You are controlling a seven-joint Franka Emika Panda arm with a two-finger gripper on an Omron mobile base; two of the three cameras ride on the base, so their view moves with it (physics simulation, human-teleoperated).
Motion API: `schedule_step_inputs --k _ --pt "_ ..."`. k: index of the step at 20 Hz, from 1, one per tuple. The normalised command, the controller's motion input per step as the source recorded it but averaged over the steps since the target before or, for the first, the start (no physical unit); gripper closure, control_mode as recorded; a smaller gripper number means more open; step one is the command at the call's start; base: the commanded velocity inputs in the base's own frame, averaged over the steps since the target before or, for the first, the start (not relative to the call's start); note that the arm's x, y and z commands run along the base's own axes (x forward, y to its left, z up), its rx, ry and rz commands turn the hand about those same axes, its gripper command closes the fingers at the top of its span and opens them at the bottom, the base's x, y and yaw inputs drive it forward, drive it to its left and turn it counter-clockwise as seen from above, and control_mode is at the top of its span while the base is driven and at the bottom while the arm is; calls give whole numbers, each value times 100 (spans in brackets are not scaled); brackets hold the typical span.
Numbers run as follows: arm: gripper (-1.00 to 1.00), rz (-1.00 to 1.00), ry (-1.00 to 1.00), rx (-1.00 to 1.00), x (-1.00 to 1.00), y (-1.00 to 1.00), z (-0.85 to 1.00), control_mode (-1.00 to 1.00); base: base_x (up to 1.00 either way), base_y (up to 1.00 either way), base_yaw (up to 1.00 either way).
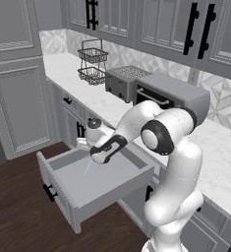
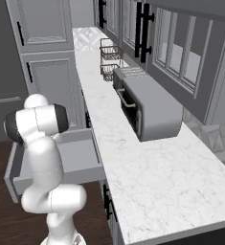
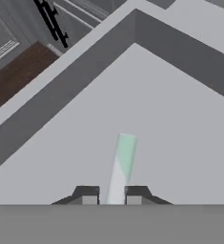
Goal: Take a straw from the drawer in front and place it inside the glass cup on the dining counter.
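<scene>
Hand view puts the thin, pale greenish straw (image 3: 121, 167) right between the two dark fingertips (image 3: 87, 194), its lower end running down into the gap of the gripper (image 3: 111, 195) — the jaws stand narrow on either side of it and look to be touching it, so the robot appears to have the straw pinched, though whether it is lifted clear of the drawer floor cannot be told.

Over in the left base view, the wide, shallow grey box drawer (image 1: 63, 197) is pulled fully out from under the wall tabletop, and the white arm reaches down into it, the gripper (image 1: 98, 158) low over the inside with a faint pale line — the straw (image 1: 89, 167) — hanging from it toward the floor.

So the judgement: drawer opening is done, the grasp seems made or nearly so. Left to do is the lift out, the carry to the dining counter and the drop into the glass cup.

As for contents, the drawer's grey floor (image 3: 180, 119) holds the straw and nothing else visible.
</scene>
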Motion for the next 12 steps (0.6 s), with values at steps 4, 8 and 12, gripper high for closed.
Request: schedule_step_inputs --k 4,8,12 --pt "100 7 -2 0 0 -1 100 -100 0 0 0" --pt "100 11 0 0 0 -1 100 -100 0 0 0" --pt "100 14 1 0 0 -2 100 -100 0 0 0"
